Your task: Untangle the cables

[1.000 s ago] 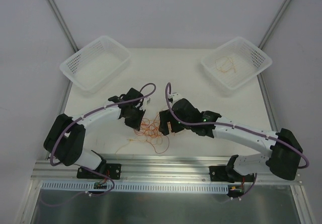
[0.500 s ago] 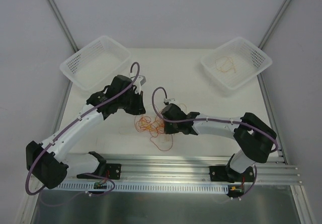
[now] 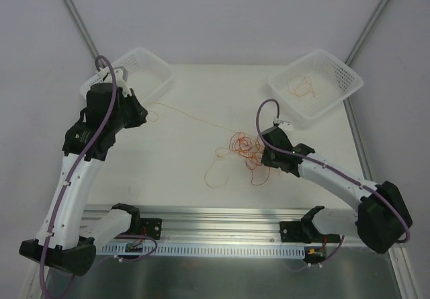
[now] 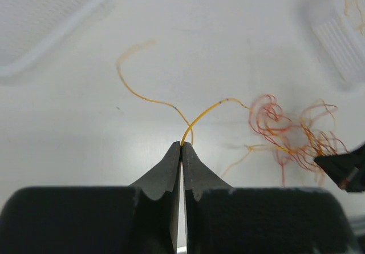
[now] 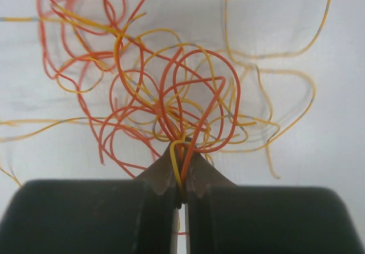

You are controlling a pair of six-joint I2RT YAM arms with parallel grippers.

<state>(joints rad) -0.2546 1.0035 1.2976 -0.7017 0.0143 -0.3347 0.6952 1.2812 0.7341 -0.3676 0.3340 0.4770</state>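
The left gripper [image 4: 182, 150] is pressed fully shut, and a single orange-yellow wire [image 4: 219, 102] is pinched at its very tips. From that pinch the wire forks. One end curls off to the left across the white table [image 3: 195, 84] and lies loose. The other arcs right and runs into the main knot of cables [image 3: 244, 144]. From above, this strand shows as a fine line stretched from the raised left arm, which sits by the left basket [image 3: 158, 66], down to the knot near the middle of the table.

The right gripper [image 5: 181, 154] is also closed tight, low at the right edge of the knot. A yellow strand and at least one red loop are caught between its jaws, though it is hard to say exactly how many strands are trapped there. Ahead of it, red and orange-yellow loops overlap thickly on the tabletop, with a few looser yellow curves trailing outward.

The right basket [image 3: 351, 77] stands at the far right corner, well apart from the knot, with a few thin orange-yellow strands [image 3: 300, 86] lying inside it.
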